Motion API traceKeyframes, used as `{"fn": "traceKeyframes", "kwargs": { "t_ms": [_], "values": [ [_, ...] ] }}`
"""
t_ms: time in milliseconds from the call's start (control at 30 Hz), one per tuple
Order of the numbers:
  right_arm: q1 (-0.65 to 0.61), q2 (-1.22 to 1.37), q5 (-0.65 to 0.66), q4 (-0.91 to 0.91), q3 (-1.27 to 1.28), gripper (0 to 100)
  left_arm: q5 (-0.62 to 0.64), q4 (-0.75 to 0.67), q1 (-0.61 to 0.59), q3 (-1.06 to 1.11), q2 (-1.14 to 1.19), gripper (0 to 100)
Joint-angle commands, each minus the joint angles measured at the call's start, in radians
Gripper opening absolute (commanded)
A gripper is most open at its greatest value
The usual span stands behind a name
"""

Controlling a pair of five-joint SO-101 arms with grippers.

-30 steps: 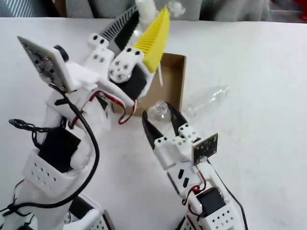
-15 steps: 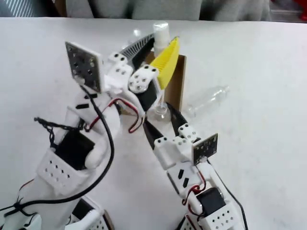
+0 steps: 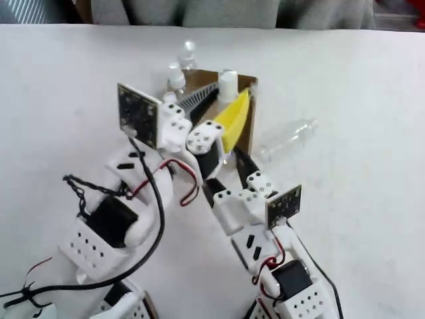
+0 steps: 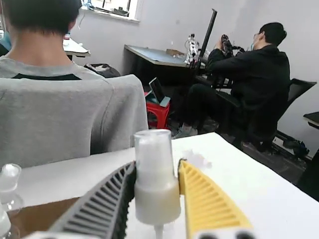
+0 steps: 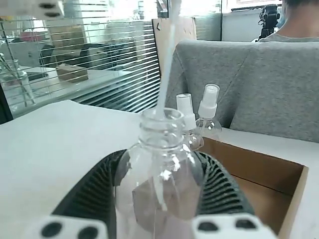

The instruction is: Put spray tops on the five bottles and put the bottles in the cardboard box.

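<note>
My left gripper (image 3: 229, 90) (image 4: 156, 168) is shut on a white spray top (image 3: 228, 80) (image 4: 157, 174), gripped between its grey and yellow fingers, above the cardboard box (image 3: 251, 100). Its thin dip tube (image 5: 164, 64) runs down into the open neck of a clear bottle (image 5: 159, 174). That bottle stands upright with my right gripper (image 3: 229, 169) (image 5: 159, 164) shut on its body, just in front of the box (image 5: 259, 169). In the high view the left arm covers most of this bottle. Two bottles with spray tops (image 5: 207, 112) (image 5: 185, 119) (image 3: 176, 76) stand at the box's far end.
One clear bottle without a top (image 3: 289, 139) lies on its side on the white table (image 3: 358, 100), right of the box. Both arms crowd together at the box's near side. A person in grey sits behind the table's far edge.
My left arm has swung down and forward with the spray top, from high above the box to just over the held bottle, and the tube now enters the neck. The right arm has kept still.
</note>
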Motion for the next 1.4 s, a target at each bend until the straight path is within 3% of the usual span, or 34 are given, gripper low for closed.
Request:
{"fn": "traceKeyframes", "kwargs": {
  "t_ms": [0,300,733,1200,1367],
  "values": [
    [-0.001,-0.018,-0.006,0.008,0.006,1.6,0.000,-0.005,0.030,0.043,-0.030,6],
    [-0.001,-0.016,-0.006,0.024,0.006,1.6,-0.002,-0.005,0.021,0.147,-0.038,6],
    [0.001,-0.018,-0.008,0.048,0.006,1.6,-0.002,-0.003,0.021,0.379,-0.309,6],
    [0.045,-0.019,-0.008,0.042,0.006,1.6,-0.003,-0.005,0.027,0.454,-0.317,6],
    [0.045,-0.019,-0.003,0.047,0.006,1.6,-0.150,-0.055,0.027,0.453,-0.317,6]
  ]
}}
